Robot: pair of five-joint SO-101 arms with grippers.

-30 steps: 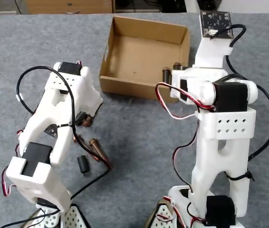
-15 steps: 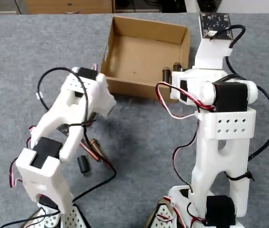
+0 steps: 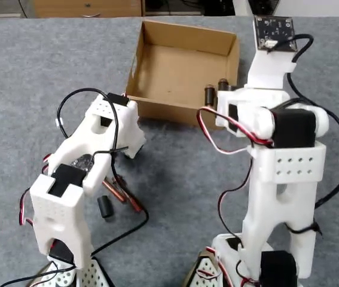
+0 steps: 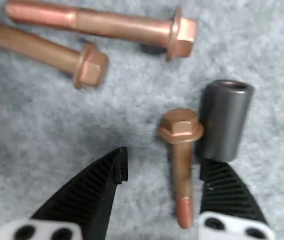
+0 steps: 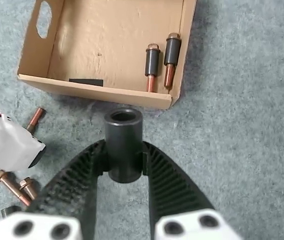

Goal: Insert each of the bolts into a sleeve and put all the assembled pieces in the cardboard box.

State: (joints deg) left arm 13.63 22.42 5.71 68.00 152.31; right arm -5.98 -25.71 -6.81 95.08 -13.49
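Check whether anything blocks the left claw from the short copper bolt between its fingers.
Nothing lies between the claw and the bolt. The left claw is open astride the short copper bolt, but the dark cylindrical sleeve lies beside it, at one fingertip.

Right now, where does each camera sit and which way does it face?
High view: above the table, looking down on both arms, cardboard box.
Left wrist view: on left wrist, facing bolts, loose sleeve; open left gripper shows.
Right wrist view: on right wrist, facing cardboard box; right gripper clamps held sleeve.
High, right wrist share box.
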